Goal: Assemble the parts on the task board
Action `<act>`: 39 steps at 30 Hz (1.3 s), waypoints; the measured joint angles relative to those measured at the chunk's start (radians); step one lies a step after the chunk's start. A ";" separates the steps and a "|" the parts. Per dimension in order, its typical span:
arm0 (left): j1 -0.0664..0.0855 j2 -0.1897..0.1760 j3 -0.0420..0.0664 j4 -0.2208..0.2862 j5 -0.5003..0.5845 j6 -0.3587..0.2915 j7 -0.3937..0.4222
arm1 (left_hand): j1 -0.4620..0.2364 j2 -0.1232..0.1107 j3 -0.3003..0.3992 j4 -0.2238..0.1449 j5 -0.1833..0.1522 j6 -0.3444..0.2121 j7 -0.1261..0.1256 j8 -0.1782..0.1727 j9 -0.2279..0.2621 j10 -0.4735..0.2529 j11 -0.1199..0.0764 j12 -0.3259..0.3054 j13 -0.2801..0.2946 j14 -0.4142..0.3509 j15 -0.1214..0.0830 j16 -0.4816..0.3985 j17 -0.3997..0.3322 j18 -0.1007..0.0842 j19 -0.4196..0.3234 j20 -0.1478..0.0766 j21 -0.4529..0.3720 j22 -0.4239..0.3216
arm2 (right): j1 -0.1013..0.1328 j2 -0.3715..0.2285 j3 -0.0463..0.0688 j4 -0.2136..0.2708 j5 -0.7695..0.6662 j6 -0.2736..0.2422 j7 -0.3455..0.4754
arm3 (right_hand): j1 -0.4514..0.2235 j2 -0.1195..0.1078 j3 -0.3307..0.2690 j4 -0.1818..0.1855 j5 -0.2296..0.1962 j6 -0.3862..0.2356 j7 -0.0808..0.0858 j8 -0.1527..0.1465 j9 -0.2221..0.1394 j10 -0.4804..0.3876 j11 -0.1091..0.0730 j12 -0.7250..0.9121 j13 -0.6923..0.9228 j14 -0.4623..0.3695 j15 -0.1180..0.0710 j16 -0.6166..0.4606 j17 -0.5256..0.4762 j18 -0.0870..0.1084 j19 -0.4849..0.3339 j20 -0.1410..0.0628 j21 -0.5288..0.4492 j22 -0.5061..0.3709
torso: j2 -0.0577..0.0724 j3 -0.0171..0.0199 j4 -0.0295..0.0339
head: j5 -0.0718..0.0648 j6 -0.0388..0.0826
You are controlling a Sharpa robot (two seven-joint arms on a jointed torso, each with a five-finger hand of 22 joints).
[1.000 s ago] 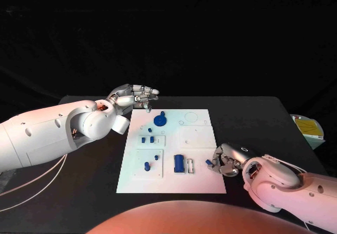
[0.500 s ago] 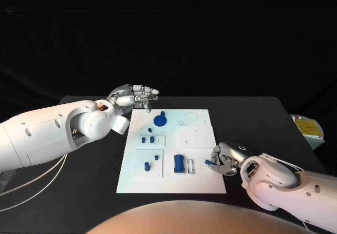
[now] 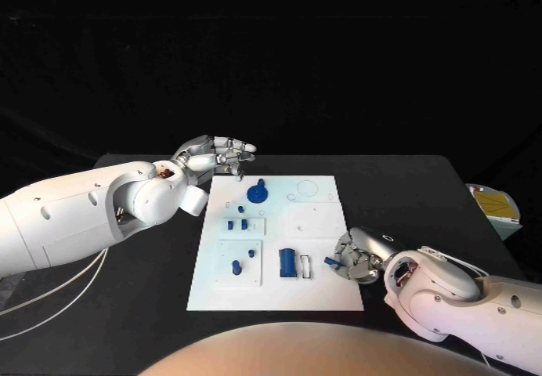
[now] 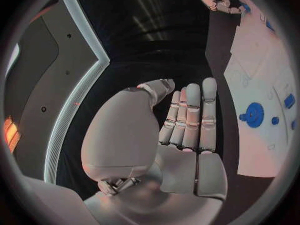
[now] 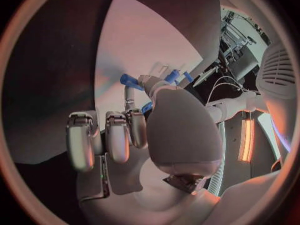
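Head view: the task board (image 3: 322, 294) lies flat in the middle of the black table (image 3: 406, 180). The right hand (image 3: 359, 258) is at the board's right edge, near the robot, and pinches a small blue part (image 3: 334, 262) between thumb and a finger. The part projects from the fingers toward the board's interior, just beside the blue cylinder (image 3: 288, 261) lying on its side and the narrow white slot (image 3: 308, 266) next to it. In the right wrist view, the same blue part (image 5: 129, 79) shows as a short peg over the white board, with the other fingers (image 5: 117, 135) curled below it.

Orientation: the part's long axis appears roughly level with the board, pointing away from the palm toward the cylinder. Its exact tilt cannot be read.

The left hand (image 3: 214, 157) is raised over the far left corner of the board, holding nothing, fingers slightly bent and apart. The left wrist view shows its fingers (image 4: 190, 117) extended side by side, with a round blue disc part (image 4: 254, 115) on the board beyond.

Risks:
1. The pinch covers little of the part; it may pivot or slip out during insertion.
2. A level axis, if the seat is vertical, would jam the part at the opening.
3. The hand may knock the adjacent cylinder.
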State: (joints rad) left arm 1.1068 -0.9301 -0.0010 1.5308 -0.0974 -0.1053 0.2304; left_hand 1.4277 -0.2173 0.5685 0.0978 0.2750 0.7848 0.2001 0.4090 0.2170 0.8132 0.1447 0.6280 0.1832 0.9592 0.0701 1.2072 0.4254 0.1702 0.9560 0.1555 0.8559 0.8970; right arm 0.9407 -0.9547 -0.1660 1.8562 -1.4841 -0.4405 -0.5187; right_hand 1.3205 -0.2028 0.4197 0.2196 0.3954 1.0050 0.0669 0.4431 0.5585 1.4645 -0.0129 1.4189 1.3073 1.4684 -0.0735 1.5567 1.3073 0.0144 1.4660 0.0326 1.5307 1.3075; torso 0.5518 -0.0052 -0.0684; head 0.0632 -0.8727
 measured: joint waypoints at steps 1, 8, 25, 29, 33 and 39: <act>0.000 0.000 0.000 0.000 0.000 0.000 0.000 | 0.000 0.000 0.000 0.000 0.000 0.000 0.000 0.000 0.000 0.000 0.000 0.000 0.000 0.000 0.000 0.000 0.000 0.000 0.000 0.000 0.000 0.000 | 0.002 0.003 0.000 0.004 0.011 -0.007 0.000 | -0.004 -0.002 0.001 0.000 0.002 0.000 0.000 0.002 0.000 0.000 0.000 0.000 0.000 0.000 0.000 0.000 0.000 0.000 0.000 0.000 0.000 0.000 | 0.000 0.0000 0.0001 | 0.000 0.000; 0.000 0.001 0.000 0.000 -0.001 0.000 -0.001 | 0.000 0.000 0.000 0.000 0.000 0.000 0.000 0.000 0.000 0.000 0.000 -0.001 0.000 0.000 0.000 0.000 0.000 0.000 0.000 0.000 0.000 0.000 | 0.008 0.032 0.000 0.015 0.072 -0.036 0.006 | -0.017 -0.004 0.006 -0.003 0.006 0.000 0.000 0.006 0.006 0.000 0.000 0.000 0.001 0.000 0.000 0.000 0.000 0.000 0.000 0.000 0.000 0.000 | 0.000 0.0003 -0.0001 | 0.002 0.000; 0.000 0.001 0.000 0.002 -0.002 0.002 -0.002 | 0.000 0.000 0.000 0.000 0.000 0.000 0.000 0.000 0.000 0.000 0.000 -0.001 0.000 0.000 0.000 0.000 0.000 0.000 0.000 0.000 0.000 0.000 | 0.001 0.105 -0.001 -0.038 0.179 -0.029 0.017 | -0.149 0.007 0.072 -0.006 -0.012 -0.004 -0.004 0.029 0.029 0.001 -0.007 0.000 0.001 -0.004 -0.004 0.000 0.000 0.000 0.000 0.000 0.000 0.000 | 0.001 0.0012 -0.0011 | 0.003 0.000; 0.000 0.002 0.000 0.002 -0.002 0.002 -0.002 | 0.000 0.000 0.000 0.000 0.000 0.000 0.000 0.000 0.000 0.000 0.000 -0.001 0.000 0.000 0.000 0.000 0.000 0.000 0.000 0.000 0.000 0.000 | -0.001 0.120 -0.001 -0.053 0.192 -0.015 0.017 | -0.170 0.007 0.067 0.004 -0.022 -0.003 -0.005 0.033 0.034 0.001 -0.007 0.000 0.001 0.000 -0.007 0.000 0.000 0.000 0.000 0.000 0.000 0.001 | 0.001 0.0015 -0.0015 | 0.003 0.000; 0.000 0.002 0.000 0.002 -0.002 0.003 -0.003 | 0.000 0.000 0.000 0.000 0.000 0.000 0.000 0.000 0.000 0.000 0.000 -0.001 0.000 0.000 0.000 0.000 0.000 0.000 0.000 0.000 0.000 0.000 | -0.001 0.132 -0.001 -0.066 0.199 -0.003 0.016 | -0.181 0.005 0.064 0.013 -0.029 0.007 -0.015 0.035 0.034 0.001 -0.007 0.000 0.001 0.000 -0.007 0.000 0.000 0.000 0.000 0.000 0.000 0.001 | 0.002 0.0018 -0.0016 | 0.004 0.000; 0.000 0.002 0.000 0.003 -0.002 0.004 -0.004 | 0.000 0.000 0.000 0.000 0.000 -0.004 0.004 0.006 0.000 0.000 0.000 0.003 -0.001 0.000 0.000 0.000 0.000 0.000 0.000 0.000 0.000 0.000 | -0.002 0.144 0.000 -0.080 0.203 0.008 0.014 | -0.189 0.003 0.060 0.020 -0.053 0.019 -0.026 0.041 0.038 0.001 -0.007 0.000 0.001 0.000 -0.007 0.000 0.000 0.000 0.000 -0.007 0.000 0.001 | 0.002 0.0017 -0.0016 | 0.005 0.000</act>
State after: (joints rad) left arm 1.1069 -0.9280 -0.0010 1.5334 -0.0993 -0.1015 0.2269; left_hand 1.4277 -0.2172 0.5685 0.0978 0.2750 0.7812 0.2037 0.4149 0.2172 0.8132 0.1447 0.6310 0.1825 0.9592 0.0700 1.2072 0.4250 0.1702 0.9560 0.1555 0.8560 0.8972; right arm 0.9387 -0.8105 -0.1663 1.7764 -1.2807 -0.4322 -0.5047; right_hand 1.1313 -0.2001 0.4799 0.2394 0.3421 1.0236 0.0411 0.4838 0.5964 1.4652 -0.0197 1.4188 1.3078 1.4682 -0.0808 1.5566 1.3073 0.0144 1.4660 0.0252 1.5306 1.3080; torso 0.5536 -0.0035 -0.0700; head 0.0677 -0.8727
